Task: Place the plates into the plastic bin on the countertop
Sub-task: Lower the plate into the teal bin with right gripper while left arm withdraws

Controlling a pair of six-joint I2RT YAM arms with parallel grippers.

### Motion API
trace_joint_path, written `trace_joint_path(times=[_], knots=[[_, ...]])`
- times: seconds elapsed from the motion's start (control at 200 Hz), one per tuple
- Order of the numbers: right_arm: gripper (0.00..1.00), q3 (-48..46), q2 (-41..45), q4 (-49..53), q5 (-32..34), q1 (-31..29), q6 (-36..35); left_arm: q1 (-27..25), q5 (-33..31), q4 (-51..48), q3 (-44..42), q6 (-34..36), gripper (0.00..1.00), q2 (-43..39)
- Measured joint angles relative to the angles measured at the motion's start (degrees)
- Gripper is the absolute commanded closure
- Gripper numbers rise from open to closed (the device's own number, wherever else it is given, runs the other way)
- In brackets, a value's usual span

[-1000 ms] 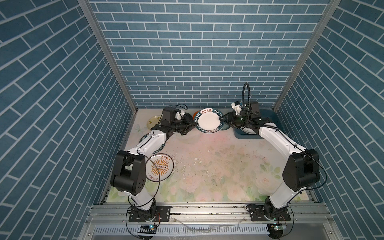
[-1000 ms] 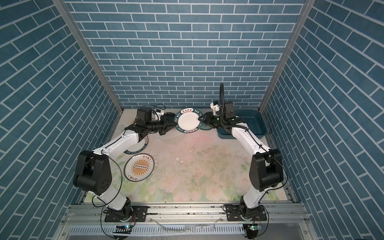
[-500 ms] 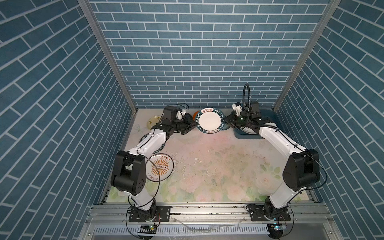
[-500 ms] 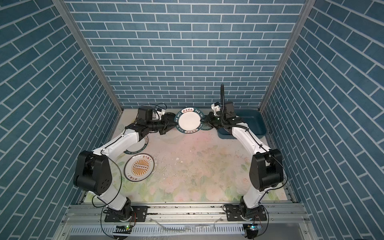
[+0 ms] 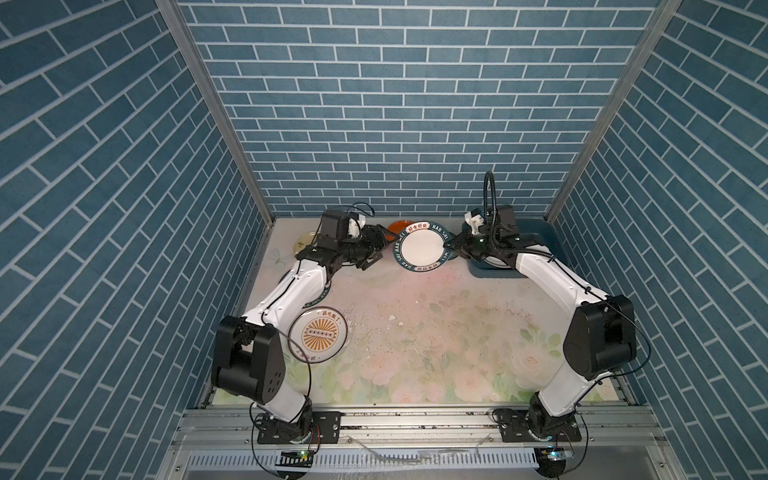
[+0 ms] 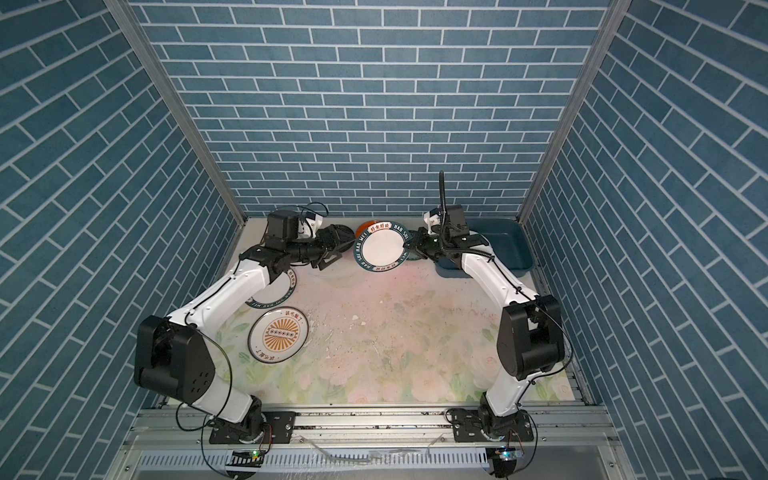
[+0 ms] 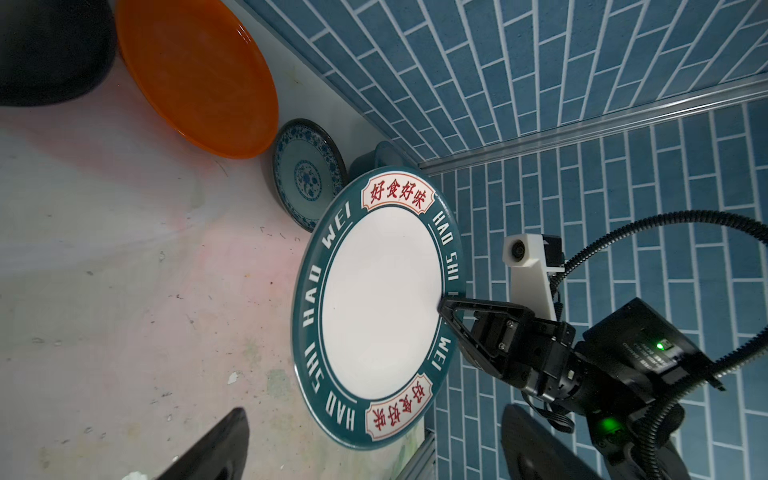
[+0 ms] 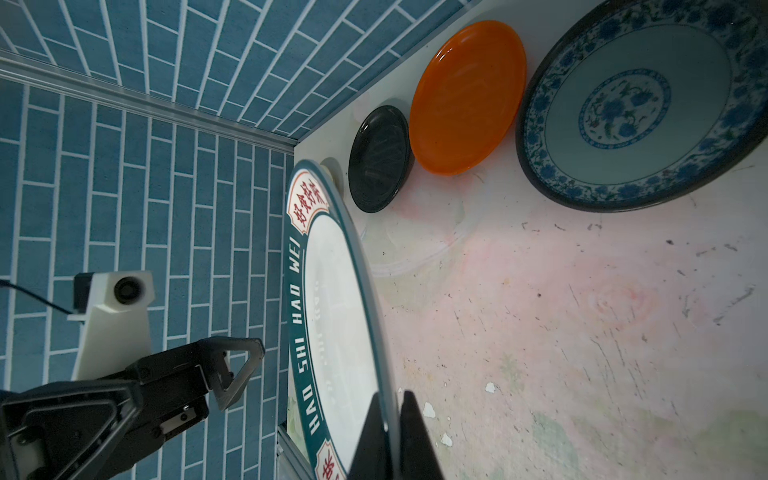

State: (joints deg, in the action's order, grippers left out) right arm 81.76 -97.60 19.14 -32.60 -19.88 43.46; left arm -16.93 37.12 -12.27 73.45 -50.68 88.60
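The right pincer (image 7: 445, 306) is clamped on the edge of a round white plate with a dark teal rim lettered HAO SHI HAO WEI (image 7: 380, 299), one finger on each face. This lettered plate hangs tilted in the air over the back of the pale cream-pink, rose-printed table (image 5: 436, 332), clear of its surface. On the plate's opposite side the left pincer (image 5: 380, 248) stands spread wide, its fingers just beside the rim, apart from it and holding nothing. Behind the lettered plate, along the back wall, lie a glossy round orange plate (image 7: 195, 75), a round black plate (image 8: 380, 158) and a round teal-patterned plate (image 7: 309, 174), all flat on the table. The dark blue-teal rectangular plastic bin (image 6: 505, 241) sits in the back right corner, partly under the right arm; in it lies a white dark-rimmed plate (image 5: 496, 262), mostly hidden by that arm. A round cream-yellow plate (image 5: 305, 241) rests near the back left corner, a second lettered-rim plate (image 6: 270, 297) lies under the left arm, and a white plate with an orange sunburst (image 5: 318, 334) lies nearer the front left
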Motion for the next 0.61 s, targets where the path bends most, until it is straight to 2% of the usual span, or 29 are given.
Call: trace_joint_path(times=[0.28,0.605], knots=[[1.00,0.0,0.0,1.5,2.7,3.3,0.2,-0.5,-6.3,-7.7,1.9,8.0,0.00,-6.2],[1.00,-4.1,0.0,-0.4,6.6,14.4,1.8,-4.2,-8.9,-7.8,1.9,11.7,0.00,-6.6]])
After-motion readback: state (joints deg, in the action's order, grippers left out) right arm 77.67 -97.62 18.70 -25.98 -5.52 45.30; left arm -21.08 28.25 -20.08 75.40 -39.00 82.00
